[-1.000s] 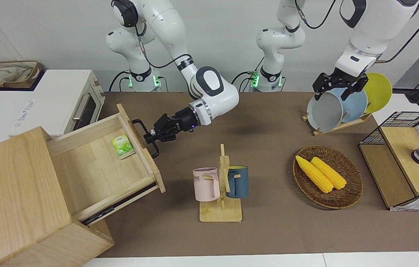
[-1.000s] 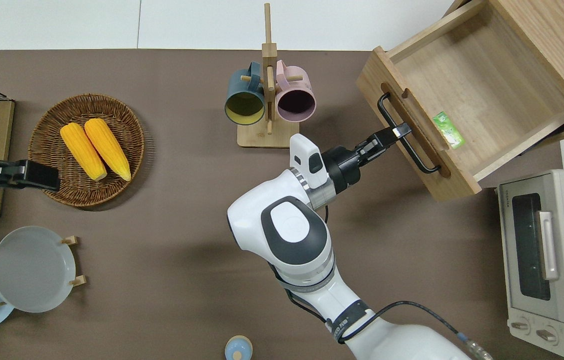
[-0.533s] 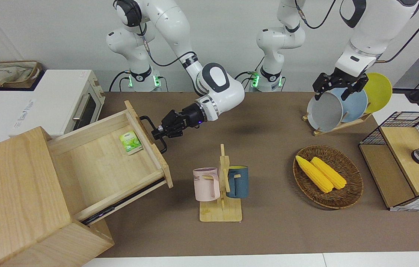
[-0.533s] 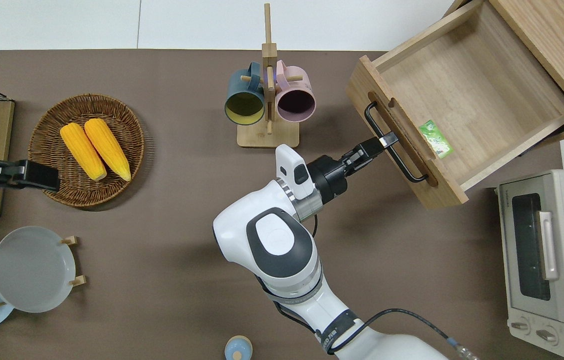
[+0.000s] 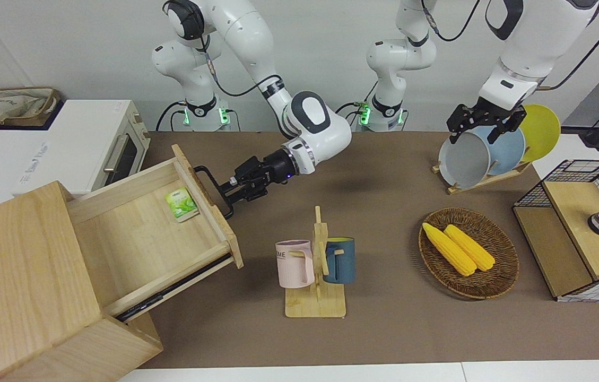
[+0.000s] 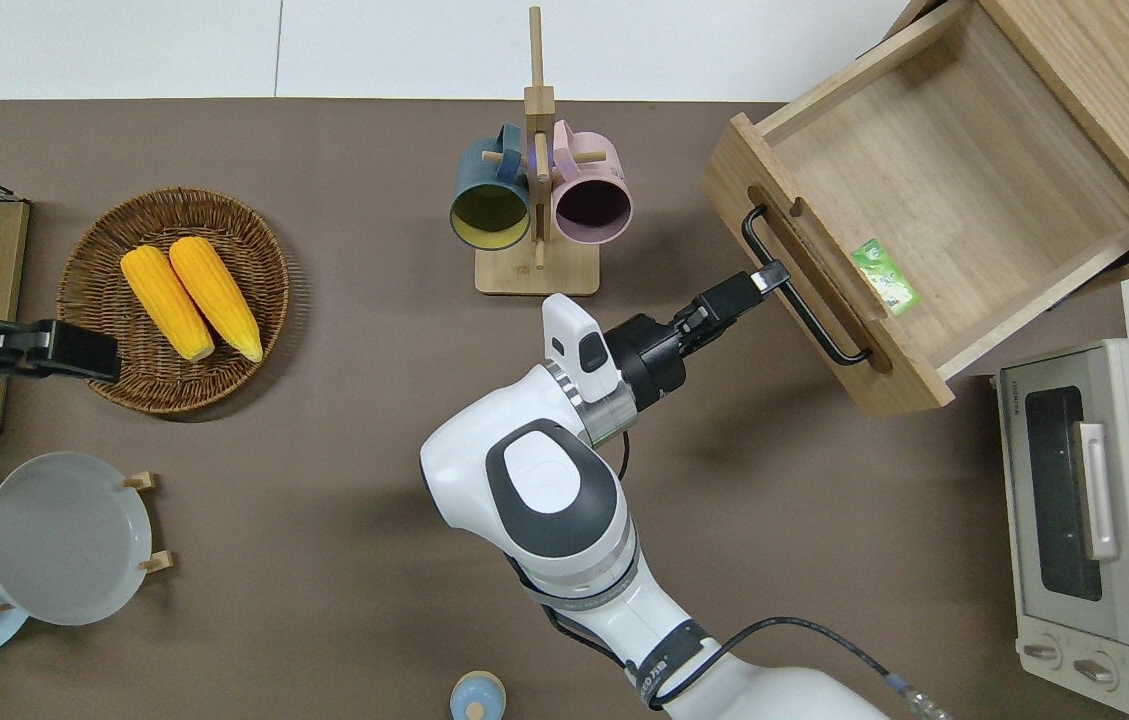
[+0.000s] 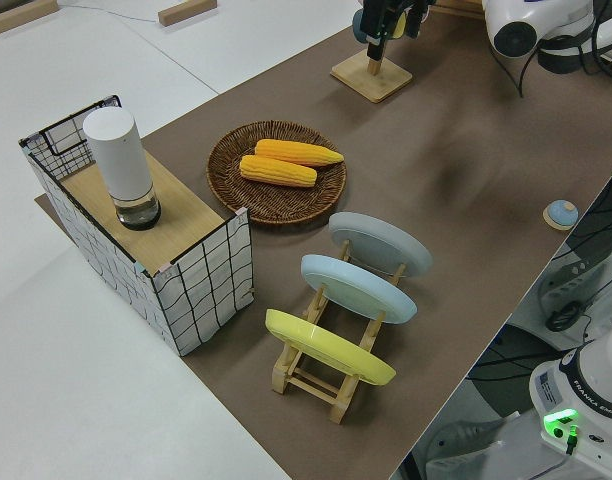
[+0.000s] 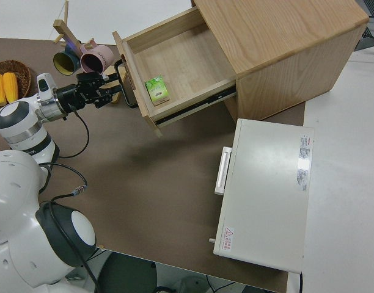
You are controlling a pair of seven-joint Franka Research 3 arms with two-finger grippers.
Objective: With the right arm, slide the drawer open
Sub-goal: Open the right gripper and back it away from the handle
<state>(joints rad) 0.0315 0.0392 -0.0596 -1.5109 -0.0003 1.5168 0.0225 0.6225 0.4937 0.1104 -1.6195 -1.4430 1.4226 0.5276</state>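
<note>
1. drawer [image 6: 934, 200] pulled well out of the pale wood cabinet [image 5: 18, 276], at the right arm's end of the table [image 6: 324, 480], toward the edge farthest from the robots; cabinet overhangs the brown mat there.
2. drawer front [image 6: 819, 290] runs diagonal to the table edges; open brown mat lies on its robot side, between it and the white toaster oven [image 6: 1094, 520].
3. mug rack [image 6: 536, 200] with a blue and a pink mug stands near the drawer's front corner, toward the table middle; a strip of mat separates them.
4. right gripper [image 6: 769, 277] at the black loop handle [image 6: 804, 290], roughly mid-bar; fingers look set on either side of the bar, but can't tell if they actually clamp it.
5. right arm [image 6: 554, 490] reaches over the bare middle of the mat.
6. drawer look: wide, shallow, light wood, black slide rail [image 5: 172, 286] visible along its side, inside bare except one small green packet [image 6: 885, 277] lying just inside the front panel.
7. left arm parked; its jaws are wide open.
8. wicker basket [image 6: 104, 290] with two corn cobs toward the left arm's end, well apart from the drawer.
</note>
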